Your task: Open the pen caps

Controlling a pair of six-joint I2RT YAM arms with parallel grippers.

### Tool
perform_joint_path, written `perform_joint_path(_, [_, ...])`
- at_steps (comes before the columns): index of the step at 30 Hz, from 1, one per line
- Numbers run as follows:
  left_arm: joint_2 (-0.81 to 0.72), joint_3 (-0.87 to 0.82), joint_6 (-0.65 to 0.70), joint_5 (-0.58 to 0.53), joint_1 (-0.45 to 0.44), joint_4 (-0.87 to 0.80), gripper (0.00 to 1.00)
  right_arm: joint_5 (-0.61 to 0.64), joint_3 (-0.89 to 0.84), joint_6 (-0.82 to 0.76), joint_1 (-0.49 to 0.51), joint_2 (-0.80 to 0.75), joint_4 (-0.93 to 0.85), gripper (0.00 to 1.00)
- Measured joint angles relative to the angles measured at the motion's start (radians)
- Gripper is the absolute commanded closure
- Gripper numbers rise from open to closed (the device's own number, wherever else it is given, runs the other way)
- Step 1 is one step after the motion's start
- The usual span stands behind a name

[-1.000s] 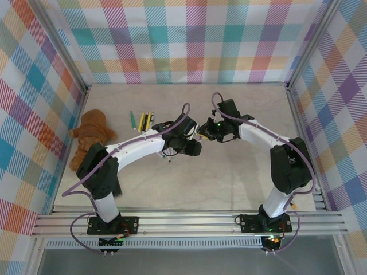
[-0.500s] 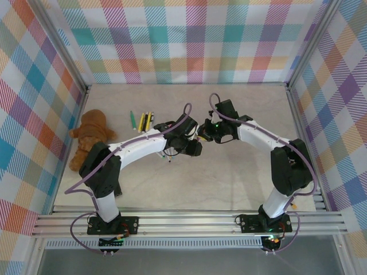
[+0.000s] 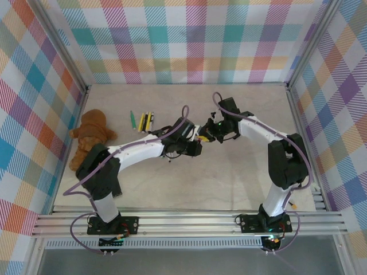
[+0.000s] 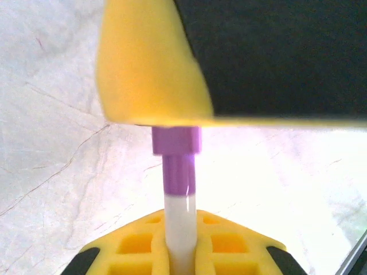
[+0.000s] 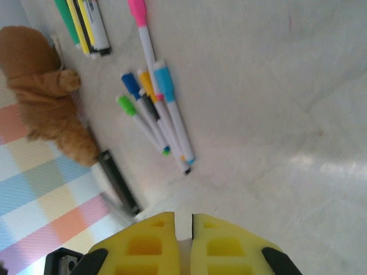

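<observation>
My left gripper (image 4: 180,223) is shut on a white marker pen (image 4: 181,217) and holds it by the barrel. The pen's purple cap (image 4: 176,141) points away from it and runs under a yellow finger (image 4: 149,69) of the right gripper. In the top view the left gripper (image 3: 194,143) and right gripper (image 3: 207,134) meet tip to tip at mid-table. My right gripper (image 5: 184,220) has its jaws nearly together on something pale. Loose pens lie below it, with light blue (image 5: 164,77), orange (image 5: 146,82), blue (image 5: 131,85), green (image 5: 125,105) and pink (image 5: 137,10) caps.
A brown teddy bear (image 3: 92,134) lies at the left of the table. Green (image 3: 133,119), yellow (image 3: 143,120) and black-and-white (image 3: 151,120) pens lie side by side beyond it. Checked walls enclose the table on three sides. A metal rail (image 3: 189,220) runs along the near edge.
The two grippers stay joined at the pen in mid-table. The left arm's forearm has swung slightly, and the right wrist has shifted a little.
</observation>
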Motion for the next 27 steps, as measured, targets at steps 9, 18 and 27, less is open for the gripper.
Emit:
perform_joint_path(9, [-0.277, -0.151, -0.033, 0.036, -0.076, -0.269, 1.0, 0.18, 0.199, 0.004, -0.273, 0.109, 0.076, 1.0])
perform_joint_path(18, [-0.029, 0.161, 0.05, -0.025, 0.107, -0.377, 1.0, 0.316, 0.344, -0.106, -0.215, 0.185, -0.012, 1.0])
perform_joint_path(27, [0.381, 0.446, 0.088, -0.071, 0.176, -0.427, 1.0, 0.494, 0.324, -0.226, -0.218, 0.215, -0.108, 1.0])
